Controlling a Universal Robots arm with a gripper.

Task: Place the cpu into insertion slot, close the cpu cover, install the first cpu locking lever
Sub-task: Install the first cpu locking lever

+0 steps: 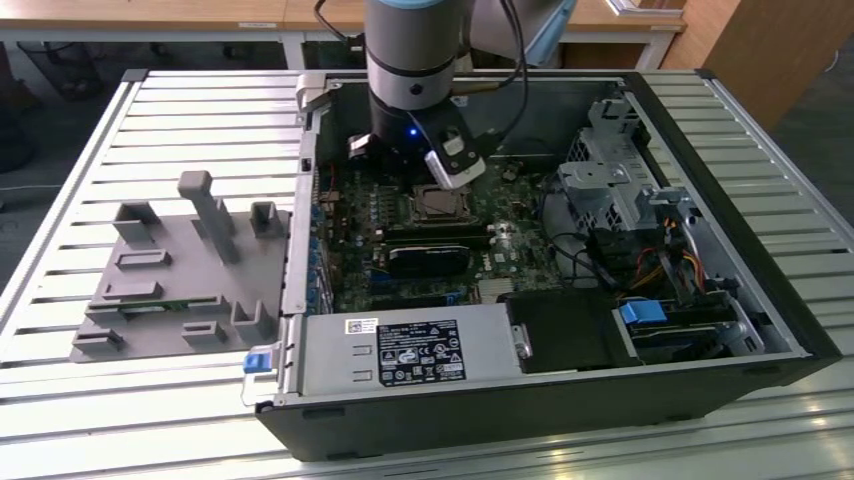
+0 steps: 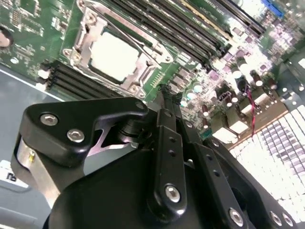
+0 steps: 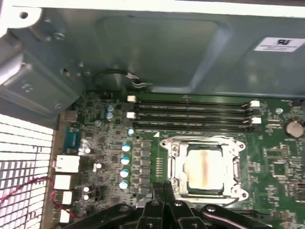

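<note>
First wrist view: clenched, empty gripper (image 3: 164,191) beside the covered cpu (image 3: 205,167) at lower centre risks scraping nearby capacitors (image 3: 125,166).

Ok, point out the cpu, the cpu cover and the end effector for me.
cpu (image 3: 205,167), first wrist view, middle of its metal top.
cpu cover (image 3: 175,153), first wrist view, frame's side bar.
end effector (image 2: 164,95), second wrist view, fingertips.

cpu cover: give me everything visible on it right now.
The cpu cover is a thin silvery metal frame with a large square window, lying flat and closed over the insertion slot on the green motherboard. The cpu shows through the window, its dull tan top bare. In both wrist views the frame looks level with the board. The gripper hangs just beside the socket's edge; whether it touches the cover I cannot tell.
</note>
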